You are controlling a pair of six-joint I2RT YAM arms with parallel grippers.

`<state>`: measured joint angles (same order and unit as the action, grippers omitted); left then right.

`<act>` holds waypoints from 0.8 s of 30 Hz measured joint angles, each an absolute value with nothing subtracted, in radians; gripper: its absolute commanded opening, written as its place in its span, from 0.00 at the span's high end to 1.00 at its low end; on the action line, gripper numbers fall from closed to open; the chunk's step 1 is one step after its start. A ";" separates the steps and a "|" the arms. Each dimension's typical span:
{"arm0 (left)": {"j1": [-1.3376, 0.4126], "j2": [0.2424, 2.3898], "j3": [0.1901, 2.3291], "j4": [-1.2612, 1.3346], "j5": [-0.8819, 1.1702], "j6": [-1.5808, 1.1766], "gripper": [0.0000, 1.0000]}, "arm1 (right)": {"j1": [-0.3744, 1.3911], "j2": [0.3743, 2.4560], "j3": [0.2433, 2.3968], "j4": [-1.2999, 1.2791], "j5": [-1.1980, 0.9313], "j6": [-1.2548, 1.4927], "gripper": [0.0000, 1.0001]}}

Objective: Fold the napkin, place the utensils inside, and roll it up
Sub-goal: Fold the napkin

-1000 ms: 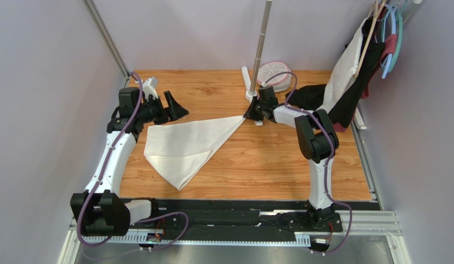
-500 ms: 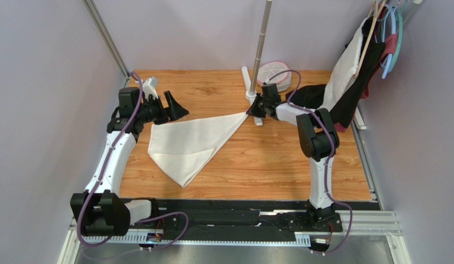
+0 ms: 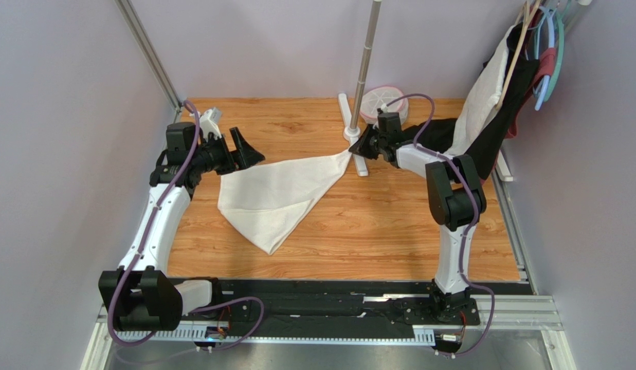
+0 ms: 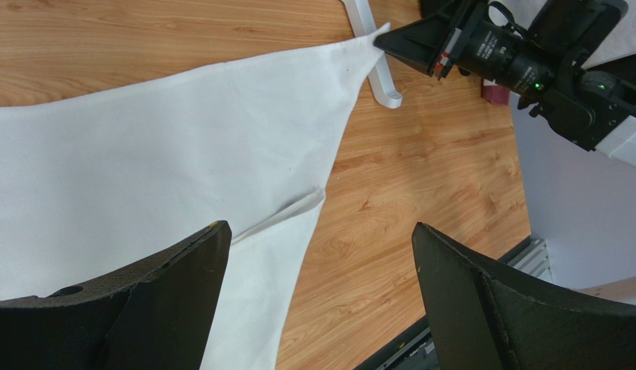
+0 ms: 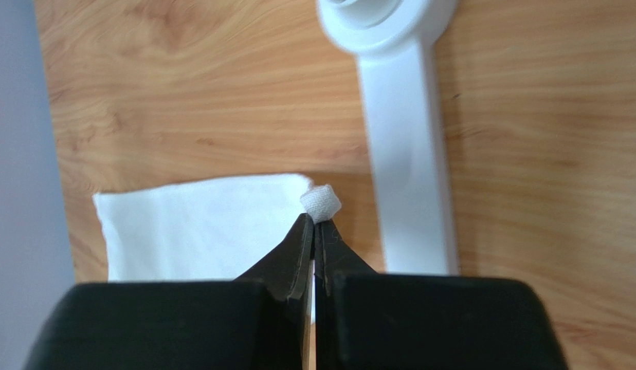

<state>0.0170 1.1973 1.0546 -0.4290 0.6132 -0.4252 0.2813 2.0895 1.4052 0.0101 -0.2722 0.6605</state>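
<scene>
Two risks: the pinch slipping and the cloth snagging (both are my judgement, not things seen).
Slip: the right gripper (image 5: 315, 223) is clenched on one corner of the napkin (image 3: 278, 196), with only a small nub of cloth showing past its tips. A firm pull against the cloth's drag on the wood could tug that nub free.
Snag: the held corner sits just beside the white foot of the pole stand (image 5: 406, 154), near the middle of the bench's far edge. A pull toward that edge could drape cloth over the foot or nudge the stand.
Fold: the napkin lies as a rough triangle with a loose flap along its near side. Hauling it by one corner could shear the layers apart.
Napkin to right gripper: the cloth spreads away from the tips toward the bench's left edge, with its lowest point aimed at the near edge.
Left gripper (image 4: 319, 227): released, fingers wide apart, hanging over the napkin's far-left part and gripping nothing.
Utensils: no fork shows in any view.
</scene>
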 measured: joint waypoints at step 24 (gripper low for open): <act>0.017 1.197 1.055 -0.429 0.612 -0.425 0.04 | 0.762 1.833 1.256 0.181 -0.433 0.717 1.00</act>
